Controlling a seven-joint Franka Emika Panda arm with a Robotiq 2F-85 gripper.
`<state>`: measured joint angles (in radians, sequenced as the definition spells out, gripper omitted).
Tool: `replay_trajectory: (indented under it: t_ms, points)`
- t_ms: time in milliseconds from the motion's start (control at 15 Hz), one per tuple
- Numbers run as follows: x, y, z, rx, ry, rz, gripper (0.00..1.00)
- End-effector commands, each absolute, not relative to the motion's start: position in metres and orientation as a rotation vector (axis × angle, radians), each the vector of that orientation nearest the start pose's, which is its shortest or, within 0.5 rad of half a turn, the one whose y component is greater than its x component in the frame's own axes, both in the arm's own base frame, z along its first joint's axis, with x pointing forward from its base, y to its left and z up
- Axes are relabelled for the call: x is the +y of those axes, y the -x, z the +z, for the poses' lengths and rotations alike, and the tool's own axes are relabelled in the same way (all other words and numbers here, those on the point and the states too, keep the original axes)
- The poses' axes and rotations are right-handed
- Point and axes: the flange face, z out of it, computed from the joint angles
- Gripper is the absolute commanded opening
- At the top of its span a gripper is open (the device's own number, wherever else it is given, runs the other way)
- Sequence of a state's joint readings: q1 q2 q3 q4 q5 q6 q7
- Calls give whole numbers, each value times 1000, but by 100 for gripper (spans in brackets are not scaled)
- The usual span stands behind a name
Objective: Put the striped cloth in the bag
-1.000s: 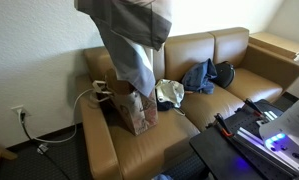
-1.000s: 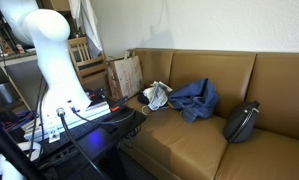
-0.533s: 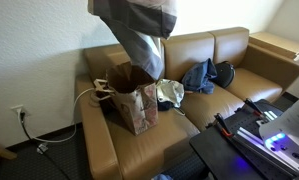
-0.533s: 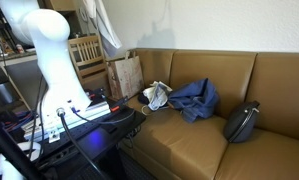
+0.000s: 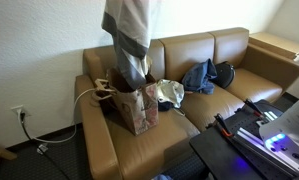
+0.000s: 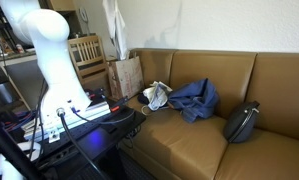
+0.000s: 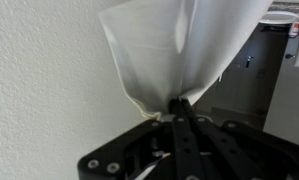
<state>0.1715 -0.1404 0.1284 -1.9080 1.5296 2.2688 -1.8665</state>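
The striped cloth (image 5: 127,40) hangs in a long, limp drape at the upper centre of an exterior view. Its lower end reaches down to the open mouth of the paper bag (image 5: 135,106). Whether the tip is already inside cannot be told. In the wrist view the cloth (image 7: 184,50) fans out from a single pinch, where the end effector (image 7: 179,108) has its two fingers pressed together on a bunched corner.

It looks light and wholly soft. It will fold and pile wherever it lands, and it cannot break or slip the way a hard object would. A corner or gathered edge is a sound place to hold it, since the rest then trails straight down into the opening. The likeliest snag is loose fabric draping over the bag's rim.

The bag stands at the left end of the tan bench (image 5: 234,88), with a pale crumpled rag (image 5: 169,93) just beside it and a blue garment (image 5: 199,75) further right.
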Motion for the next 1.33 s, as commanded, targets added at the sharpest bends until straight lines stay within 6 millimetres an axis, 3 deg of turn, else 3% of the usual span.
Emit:
replay_trajectory:
  t_ms: [0, 267, 533, 800, 1267]
  points:
    - [193, -524, 570, -1343, 1570, -1565, 0]
    - [198, -500, 485, -1385, 1578, -1445, 0]
    - [176, -490, 435, -1305, 1635, -1388, 0]
    - [155, -507, 421, -1179, 1715, -1319, 0]
    - [205, -554, 439, -1282, 1620, -1431, 0]
